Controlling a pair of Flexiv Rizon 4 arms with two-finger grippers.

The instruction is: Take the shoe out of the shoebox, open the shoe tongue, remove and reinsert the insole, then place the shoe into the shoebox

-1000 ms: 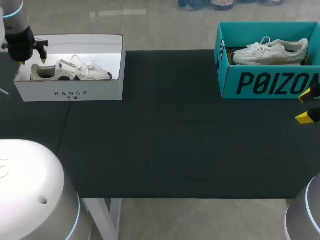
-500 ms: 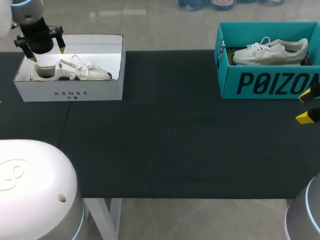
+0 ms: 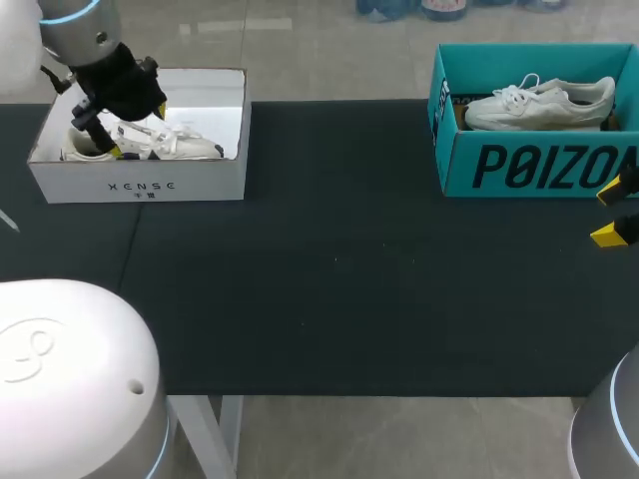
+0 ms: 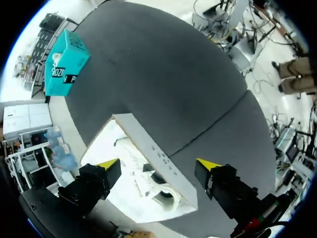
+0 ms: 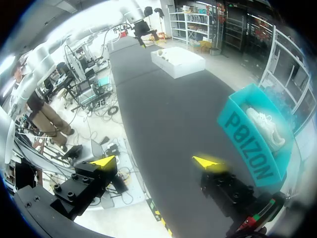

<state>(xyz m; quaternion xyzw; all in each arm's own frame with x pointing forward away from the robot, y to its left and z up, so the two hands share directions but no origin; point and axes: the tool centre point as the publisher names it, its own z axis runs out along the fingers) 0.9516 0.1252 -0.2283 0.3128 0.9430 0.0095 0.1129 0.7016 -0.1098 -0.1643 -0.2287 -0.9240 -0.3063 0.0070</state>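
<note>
Black tabletop (image 3: 339,279) unchanged; left gripper (image 3: 139,130) has swung in over the white cardboard shoebox (image 3: 140,186), fingers wide open, empty, pale lace-up sneaker (image 3: 185,148) still boxed, heel under them, so grasp looks next; right gripper (image 3: 611,215) open, empty

left tool (image 3: 138,131) | moved rightward from box's left end | now over shoe (image 3: 165,145) in white shoebox (image 3: 140,186)

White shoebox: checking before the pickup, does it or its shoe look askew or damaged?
Nothing stands out. The white shoebox sits square with its walls intact, and the shoe rests wholly inside. The left gripper hangs open above it.
</note>
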